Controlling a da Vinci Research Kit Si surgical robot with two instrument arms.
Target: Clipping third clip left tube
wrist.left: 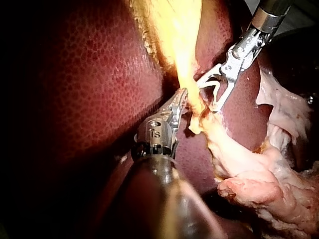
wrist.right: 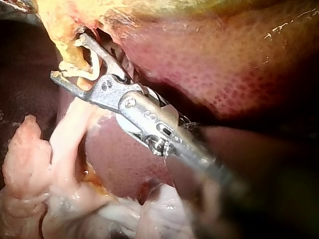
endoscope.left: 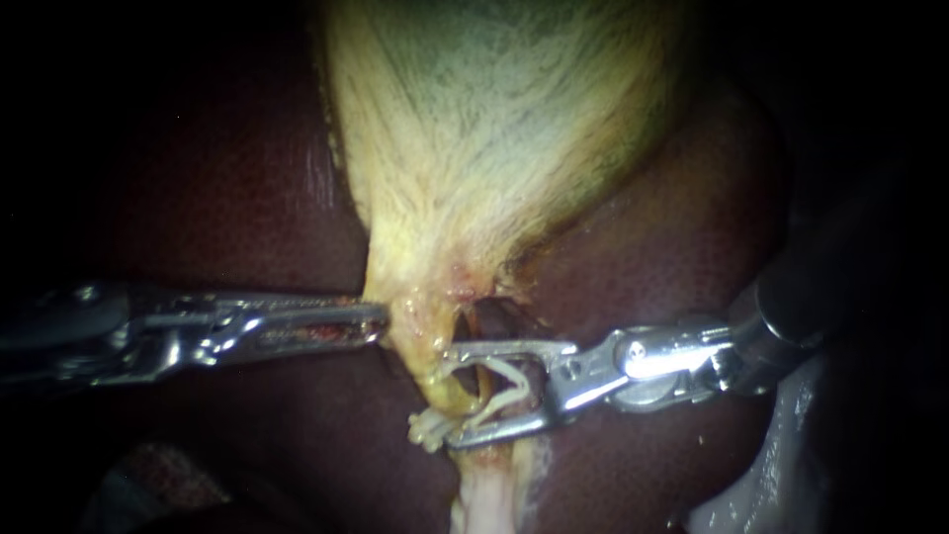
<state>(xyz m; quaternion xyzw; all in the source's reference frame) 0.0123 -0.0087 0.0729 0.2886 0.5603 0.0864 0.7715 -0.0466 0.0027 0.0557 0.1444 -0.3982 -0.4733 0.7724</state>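
Instruments, two, slender metal shafts with small jaws: left instrument (endoscope.left: 374, 323), right instrument (endoscope.left: 448, 396). White V-shaped plastic clip (endoscope.left: 499, 396), one that I can count. Short yellowish tubes (endoscope.left: 457, 374), two visible. Right jaws stand wide apart, both bearing on the clip, which straddles a tube just below the pale yellow gallbladder (endoscope.left: 494, 129). Left jaws are closed on the gallbladder's lower edge. Dark red mottled liver (endoscope.left: 247, 198) underlies everything; I see only darkness beyond.
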